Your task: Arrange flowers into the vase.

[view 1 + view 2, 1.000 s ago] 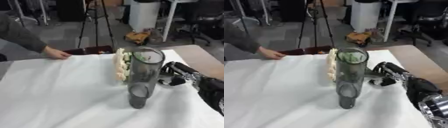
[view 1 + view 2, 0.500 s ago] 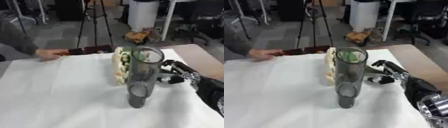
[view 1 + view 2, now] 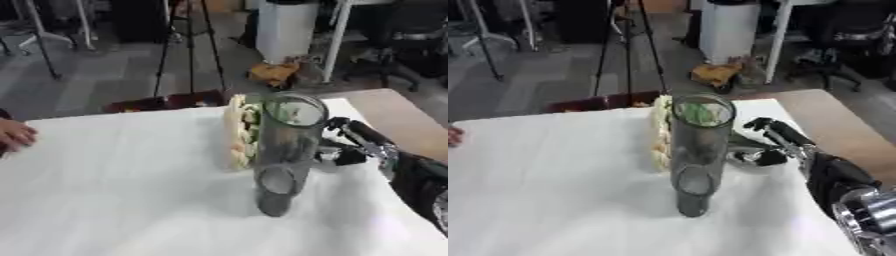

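A white cloth covers the table, whose bare brown top shows at the right. Near the middle stands a tall, clear grey glass vase, upright. Behind it, touching or just beside it, lies a bundle of pale cream flowers with green showing. The right hand reaches in just right of the vase, fingers spread and relaxed, holding nothing.
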Motion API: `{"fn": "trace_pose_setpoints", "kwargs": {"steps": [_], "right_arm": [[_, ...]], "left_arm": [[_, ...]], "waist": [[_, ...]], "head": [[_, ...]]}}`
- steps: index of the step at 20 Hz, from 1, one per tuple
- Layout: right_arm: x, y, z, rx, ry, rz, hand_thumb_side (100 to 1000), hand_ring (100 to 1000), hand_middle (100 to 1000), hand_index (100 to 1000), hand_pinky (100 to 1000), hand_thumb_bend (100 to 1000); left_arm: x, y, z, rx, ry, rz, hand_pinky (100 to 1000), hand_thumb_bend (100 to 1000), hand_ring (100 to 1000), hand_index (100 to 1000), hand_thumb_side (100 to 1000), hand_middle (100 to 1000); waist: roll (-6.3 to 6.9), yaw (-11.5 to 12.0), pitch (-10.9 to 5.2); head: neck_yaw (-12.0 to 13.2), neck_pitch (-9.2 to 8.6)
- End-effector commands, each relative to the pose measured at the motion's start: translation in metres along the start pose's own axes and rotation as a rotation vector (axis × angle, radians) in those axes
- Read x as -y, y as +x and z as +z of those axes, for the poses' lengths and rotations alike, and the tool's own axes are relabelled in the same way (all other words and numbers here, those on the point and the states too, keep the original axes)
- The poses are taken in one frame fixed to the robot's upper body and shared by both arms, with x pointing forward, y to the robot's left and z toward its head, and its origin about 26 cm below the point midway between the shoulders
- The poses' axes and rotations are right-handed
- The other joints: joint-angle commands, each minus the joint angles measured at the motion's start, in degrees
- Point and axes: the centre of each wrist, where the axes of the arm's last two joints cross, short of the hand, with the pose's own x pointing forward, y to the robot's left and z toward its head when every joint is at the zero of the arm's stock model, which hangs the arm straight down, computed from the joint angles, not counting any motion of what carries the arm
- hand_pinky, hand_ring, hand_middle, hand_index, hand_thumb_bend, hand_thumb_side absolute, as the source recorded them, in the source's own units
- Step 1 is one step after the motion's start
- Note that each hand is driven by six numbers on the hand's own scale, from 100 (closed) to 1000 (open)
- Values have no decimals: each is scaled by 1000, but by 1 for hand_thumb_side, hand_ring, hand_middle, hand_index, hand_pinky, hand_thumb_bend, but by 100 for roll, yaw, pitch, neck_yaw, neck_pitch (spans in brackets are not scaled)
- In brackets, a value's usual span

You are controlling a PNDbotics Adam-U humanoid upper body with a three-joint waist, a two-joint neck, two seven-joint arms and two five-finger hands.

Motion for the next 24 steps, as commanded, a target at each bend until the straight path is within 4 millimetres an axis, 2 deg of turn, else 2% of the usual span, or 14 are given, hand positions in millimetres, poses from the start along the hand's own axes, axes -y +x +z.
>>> {"fn": "trace_pose_setpoints", "kwargs": {"steps": [1,4,5,6,10,14,17,19,21,23,24], "right_arm": [[11,-2,-1,-2,44,44,557,736,769,839,618,554],[11,-1,-2,-2,56,47,557,736,769,839,618,554],[8,-2,0,5,81,53,359,531,555,686,418,462],[8,-2,0,16,113,67,359,531,555,686,418,462],[7,-2,0,19,211,106,242,537,549,681,420,437],[4,-1,0,10,260,126,232,483,496,658,345,435],[4,0,-1,12,251,134,160,401,400,544,236,423],[4,1,-2,15,230,143,100,316,295,422,124,380],[3,1,-2,8,203,150,100,255,221,337,100,286],[1,1,-1,-3,178,156,100,200,166,272,100,252],[0,1,-1,-5,168,159,100,144,112,215,100,238]], "left_arm": [[-1,4,-2,16,-4,0,568,707,477,931,806,532],[-1,4,-2,16,-3,0,568,707,477,931,806,532],[0,5,-2,17,-6,1,568,707,477,932,807,532],[0,4,-2,17,-7,2,568,707,477,932,807,532],[0,4,-2,17,-5,3,568,708,477,932,807,532],[0,3,-2,17,-4,3,568,708,477,933,807,532],[1,3,-2,17,-4,4,567,708,477,933,807,532],[1,3,-2,17,-5,5,568,707,478,933,808,532],[1,2,-2,16,-6,6,568,707,478,933,809,532],[1,2,-2,16,-6,6,567,706,478,932,809,532],[1,2,-2,16,-5,7,568,705,478,932,810,532]], "waist": [[61,-2,11],[63,-3,11],[44,-26,15],[37,-44,15],[12,-89,1],[1,-107,-4],[-2,-129,-6],[-4,-148,-8],[-8,-165,-13],[-12,-174,-19],[-13,-178,-21]], "head": [[-21,-66],[-20,-66],[-44,-51],[-50,-42],[-64,-41],[-74,-39],[-88,-30],[-99,-24],[-108,-21],[-113,-19],[-115,-18]]}}
